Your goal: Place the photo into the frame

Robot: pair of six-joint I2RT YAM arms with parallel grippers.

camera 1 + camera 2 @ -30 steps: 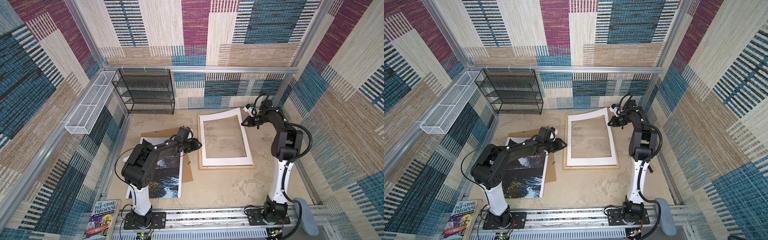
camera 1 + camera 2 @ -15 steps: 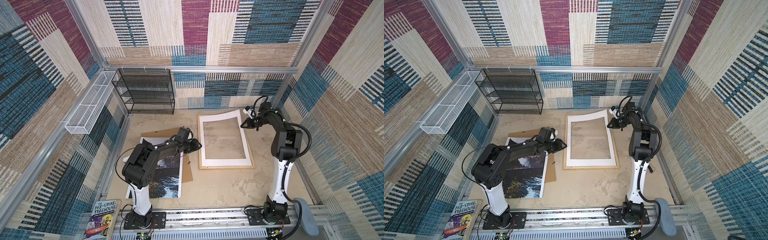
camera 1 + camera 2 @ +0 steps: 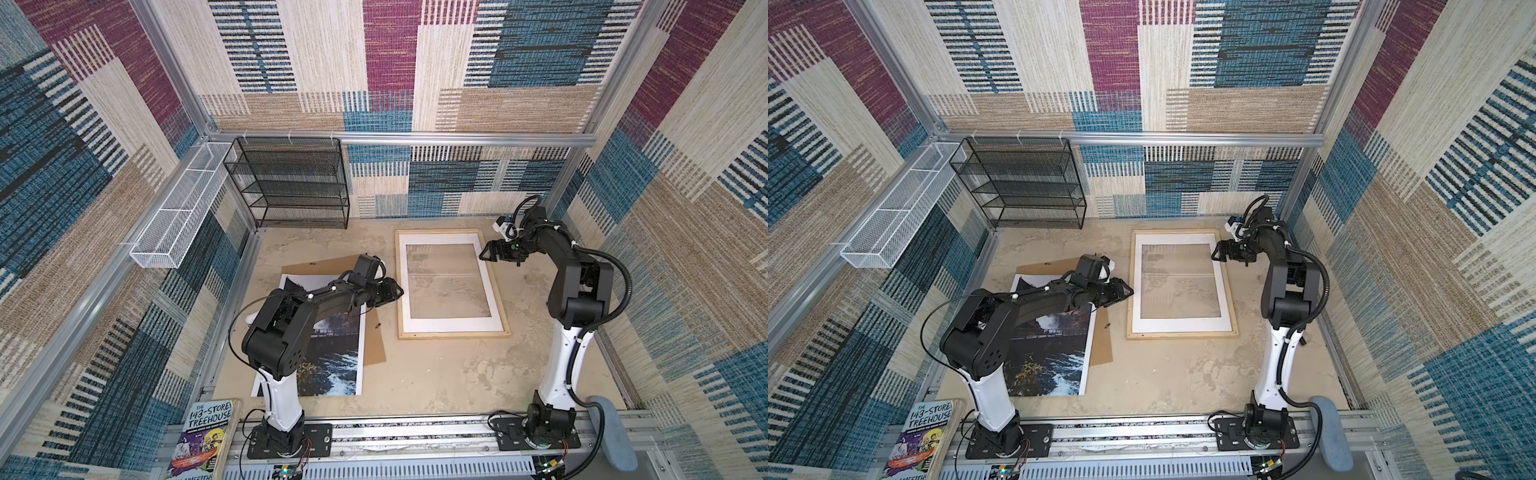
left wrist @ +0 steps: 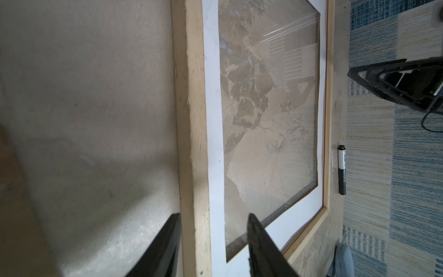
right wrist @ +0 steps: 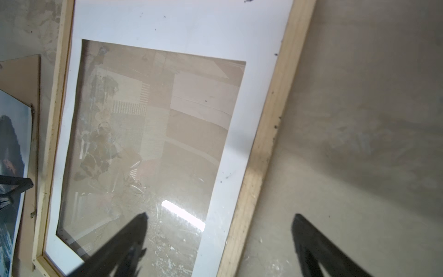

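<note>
Photo [image 3: 332, 357] lying on brown board [image 3: 320, 266], frame [image 3: 453, 335] alongside, white mat [image 3: 451, 325] inside

The frame [image 4: 189, 120] is seen flat on the tabletop [image 4: 84, 108], with a white mat [image 4: 212, 120] inside. The jaws of the left gripper [image 4: 213, 215] are held apart, one on each side of the wooden edge. A black pen [image 4: 342, 170] is laid just beside the frame.
</note>
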